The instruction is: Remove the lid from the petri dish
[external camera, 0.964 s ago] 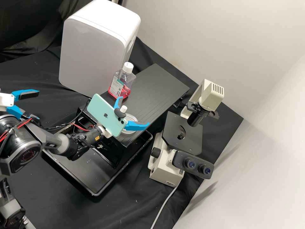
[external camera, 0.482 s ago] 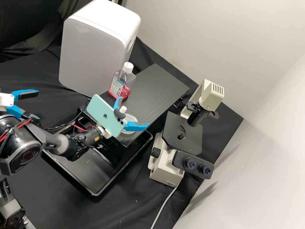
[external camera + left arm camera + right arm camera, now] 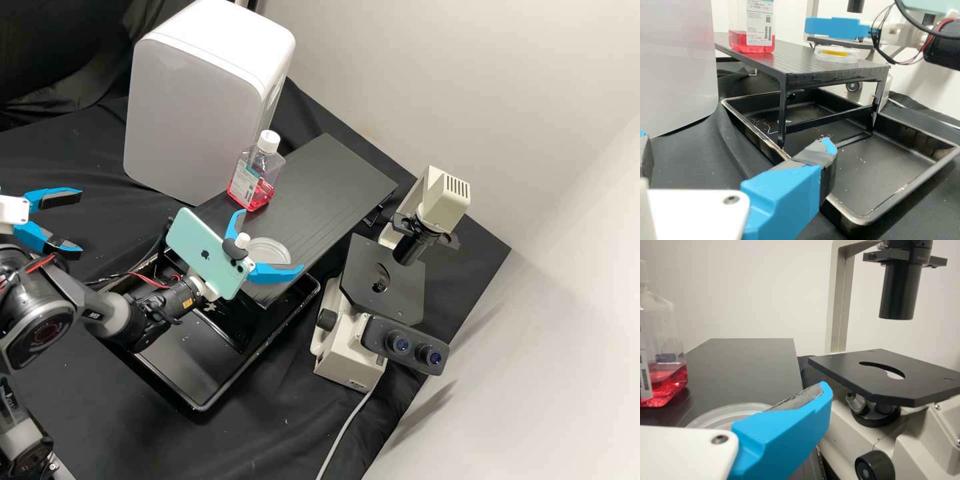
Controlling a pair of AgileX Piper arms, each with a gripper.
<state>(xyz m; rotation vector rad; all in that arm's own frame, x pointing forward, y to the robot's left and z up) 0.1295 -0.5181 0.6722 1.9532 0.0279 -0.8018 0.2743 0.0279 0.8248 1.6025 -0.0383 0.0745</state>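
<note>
The clear petri dish (image 3: 267,252), lid on, sits near the front edge of the black raised platform (image 3: 333,180). My right gripper (image 3: 272,241) is open, its two blue fingers held on either side of the dish without gripping it. In the right wrist view one blue finger (image 3: 790,425) lies over the dish rim (image 3: 725,416). My left gripper (image 3: 79,221) stays open at the bench's left side, well away from the dish. From the left wrist view the dish (image 3: 837,52) shows yellowish contents, with the right arm's finger (image 3: 837,27) just above it.
A bottle of red liquid (image 3: 253,175) stands on the platform behind the dish. The platform rests in a shallow black tray (image 3: 200,393). A white box (image 3: 200,93) sits at the back left, a microscope (image 3: 393,287) at the right.
My right gripper has drawn back a little toward the left and front, uncovering more of the dish. The dish, its lid and the left arm stay put.
</note>
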